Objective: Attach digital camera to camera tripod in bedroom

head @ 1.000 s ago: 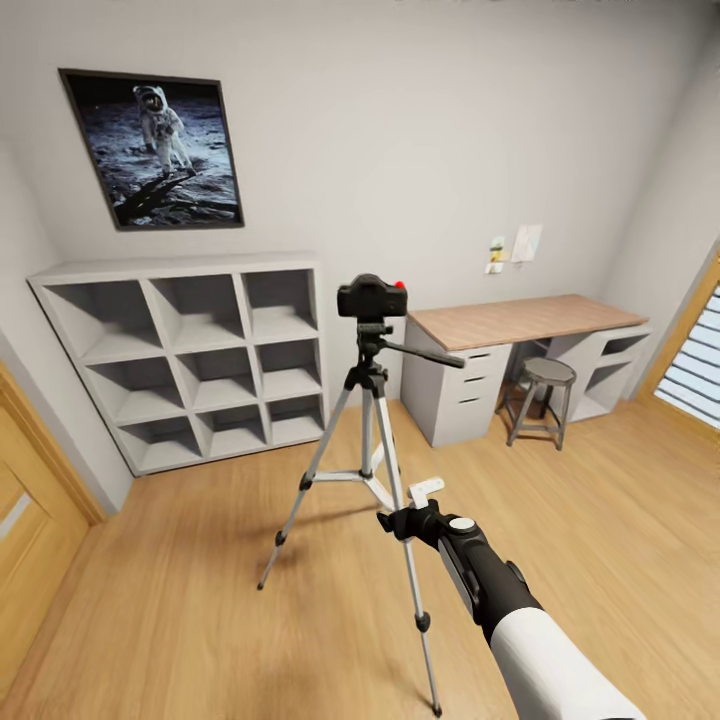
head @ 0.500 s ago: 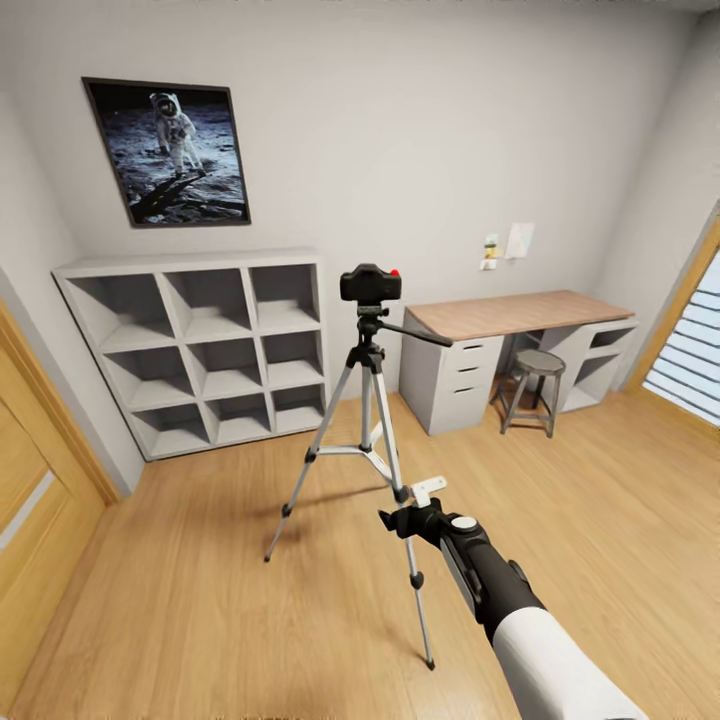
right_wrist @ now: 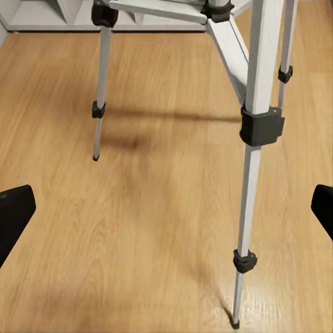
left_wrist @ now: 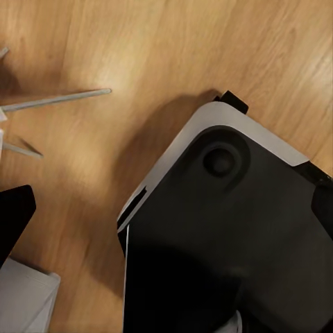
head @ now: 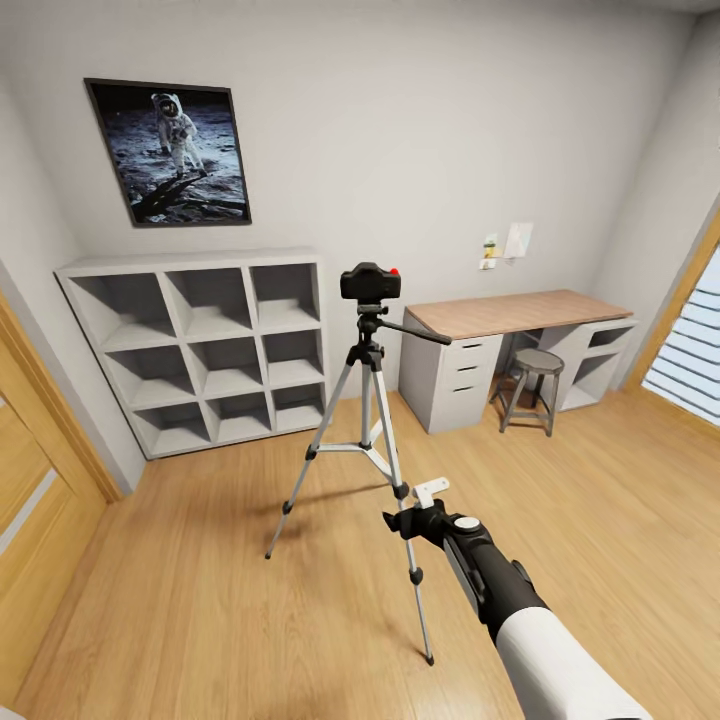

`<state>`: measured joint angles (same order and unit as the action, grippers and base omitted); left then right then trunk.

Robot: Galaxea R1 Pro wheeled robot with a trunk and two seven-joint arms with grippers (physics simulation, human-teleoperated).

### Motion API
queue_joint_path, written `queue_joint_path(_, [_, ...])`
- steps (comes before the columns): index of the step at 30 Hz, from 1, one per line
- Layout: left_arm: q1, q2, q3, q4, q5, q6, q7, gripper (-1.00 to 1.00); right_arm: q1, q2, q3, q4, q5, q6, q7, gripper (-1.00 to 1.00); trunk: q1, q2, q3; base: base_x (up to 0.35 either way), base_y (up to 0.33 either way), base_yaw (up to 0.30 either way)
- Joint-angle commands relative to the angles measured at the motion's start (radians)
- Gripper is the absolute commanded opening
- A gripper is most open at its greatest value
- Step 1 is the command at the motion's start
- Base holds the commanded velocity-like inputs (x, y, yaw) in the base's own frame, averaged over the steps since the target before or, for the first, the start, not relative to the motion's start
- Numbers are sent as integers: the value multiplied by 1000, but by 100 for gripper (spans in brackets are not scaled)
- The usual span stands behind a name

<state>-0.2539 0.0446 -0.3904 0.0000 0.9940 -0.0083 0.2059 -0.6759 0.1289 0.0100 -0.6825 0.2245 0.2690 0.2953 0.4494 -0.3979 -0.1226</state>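
Right gripper [head: 418,505] sits low in front of me in the head view, at the end of the outstretched arm, beside the tripod's nearest leg; it carries nothing, and from this angle I cannot judge how wide it is spread. Above it the digital camera [head: 370,282] rests level on the head of the camera tripod [head: 367,400], red button up, which reads to me as the mounting already done. The tripod stands on the open wood floor [head: 200,600] with its legs splayed, pan handle pointing toward the desk [head: 510,315], well apart from the cube shelf [head: 205,350] and the stool [head: 530,385], so I have room to work around it. The astronaut poster [head: 170,150] hangs above the shelf.

From the left wrist view I mostly get the robot's own dark base [left_wrist: 229,243] over the floor, with thin grey furniture legs at one edge. Two black fingertips show at opposite edges; that claw is spread wide.

From the right wrist view the two black fingertips [right_wrist: 14,215] lie at opposite edges, so the claw is spread wide and empty. Between them stand the silver legs, the nearest leg's black joint [right_wrist: 262,127] straight ahead. I judge the arm is low so as not to knock the camera.
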Motion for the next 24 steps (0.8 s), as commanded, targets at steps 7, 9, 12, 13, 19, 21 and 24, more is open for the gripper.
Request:
queue_joint_path(7, [-1,0,-8,0,8,-1,3,100,15,-195,-3,282,18,-1,10,100,1,-2,-2,0,0,0])
queue_joint_path(9, [-1,0,-8,1,9,-1,3,100,16,-242,-4,405,17,-5,7,100,1,-2,-2,0,0,0])
queue_joint_path(12, [-1,0,-8,1,9,-1,3,100,16,-269,-4,555,16,-9,1,100,1,-2,-2,0,0,0])
queue_joint_path(13, [-1,0,-8,1,9,-1,3,100,16,-271,-4,579,16,-9,0,100,1,-2,-2,0,0,0])
queue_joint_path(19, [-1,0,-8,1,9,-1,4,100,41,-289,-5,698,16,-19,-5,100,1,-2,-2,0,0,0])
queue_joint_path(21, [-1,-1,-8,2,8,-1,3,100,198,-299,-7,716,13,-110,-69,100,1,-2,-2,0,0,0])
queue_joint_path(24, [-1,-1,-8,1,8,-1,3,100,214,-299,-8,717,2,-122,-79,100,1,-2,-2,0,0,0])
